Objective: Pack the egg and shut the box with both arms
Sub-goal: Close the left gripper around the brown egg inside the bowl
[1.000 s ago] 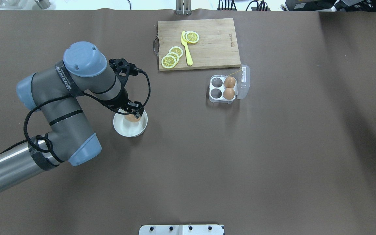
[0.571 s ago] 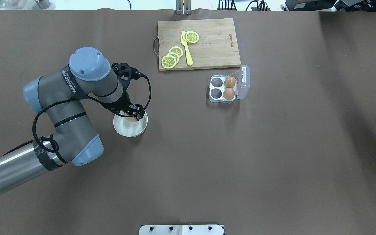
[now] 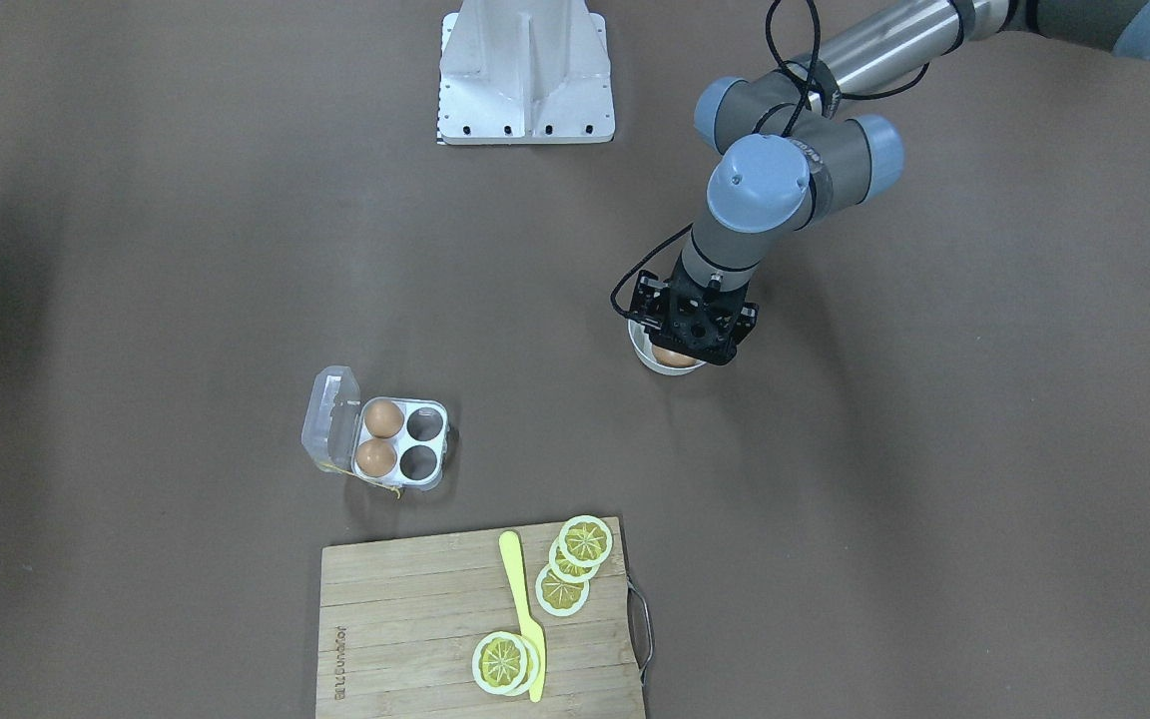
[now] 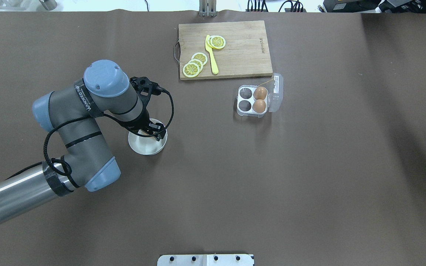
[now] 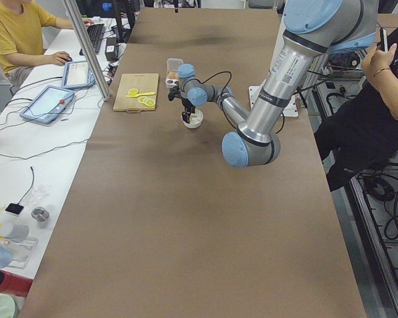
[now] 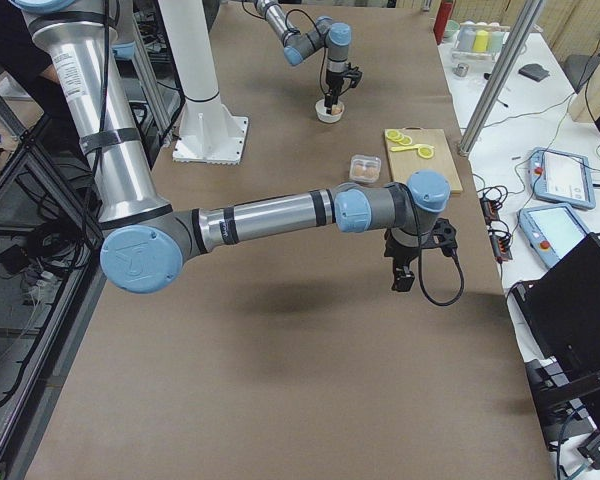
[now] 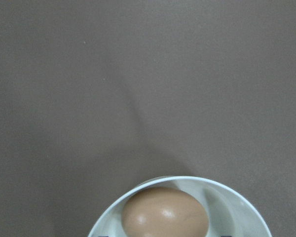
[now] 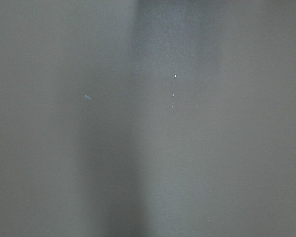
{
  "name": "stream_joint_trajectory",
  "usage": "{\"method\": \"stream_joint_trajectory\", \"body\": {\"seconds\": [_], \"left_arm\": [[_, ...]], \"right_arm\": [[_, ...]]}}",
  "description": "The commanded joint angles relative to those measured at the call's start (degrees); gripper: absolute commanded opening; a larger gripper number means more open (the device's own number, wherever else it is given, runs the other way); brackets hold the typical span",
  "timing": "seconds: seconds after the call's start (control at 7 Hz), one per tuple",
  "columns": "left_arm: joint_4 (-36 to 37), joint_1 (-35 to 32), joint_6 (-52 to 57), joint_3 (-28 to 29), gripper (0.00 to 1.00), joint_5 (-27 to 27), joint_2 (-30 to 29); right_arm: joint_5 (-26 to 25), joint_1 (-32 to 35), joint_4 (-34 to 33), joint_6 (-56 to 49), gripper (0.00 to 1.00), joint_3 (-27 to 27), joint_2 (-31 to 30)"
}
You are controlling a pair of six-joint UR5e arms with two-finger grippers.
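A tan-brown egg (image 7: 164, 215) lies in the round white bowl (image 4: 144, 147). My left gripper (image 4: 150, 130) is down in the bowl, open, with a finger on each side of the egg; it also shows in the front view (image 3: 690, 340). In the overhead view the gripper hides the egg. The clear four-cell box (image 4: 252, 100) stands to the right with its lid (image 4: 276, 92) open. It holds two eggs (image 4: 260, 99) in its right cells; the left cells are empty. My right gripper (image 6: 404, 278) hangs over bare table far right; I cannot tell whether it is open.
A wooden cutting board (image 4: 242, 55) with lemon slices (image 4: 194, 64) and a yellow knife (image 4: 211, 55) lies behind the box. The white metal base (image 3: 525, 70) stands at the robot's side of the table. One person sits at the desk behind the table, another is at the robot's side.
My left arm has lowered its gripper into the bowl. The egg, visible before in the overhead view, is now covered by the gripper.
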Motion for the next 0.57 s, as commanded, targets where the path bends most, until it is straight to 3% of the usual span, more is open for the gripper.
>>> {"method": "stream_joint_trajectory", "body": {"seconds": [0.0,0.43], "left_arm": [[-0.01,0.12,0.05,0.04,0.81,0.0,-0.44],[-0.1,0.12,0.75,0.21,0.74,1.13,-0.44]], "right_arm": [[-0.09,0.0,0.0,-0.02,1.0,0.0,-0.07],[-0.09,0.0,0.0,0.06,1.0,0.0,-0.07]]}}
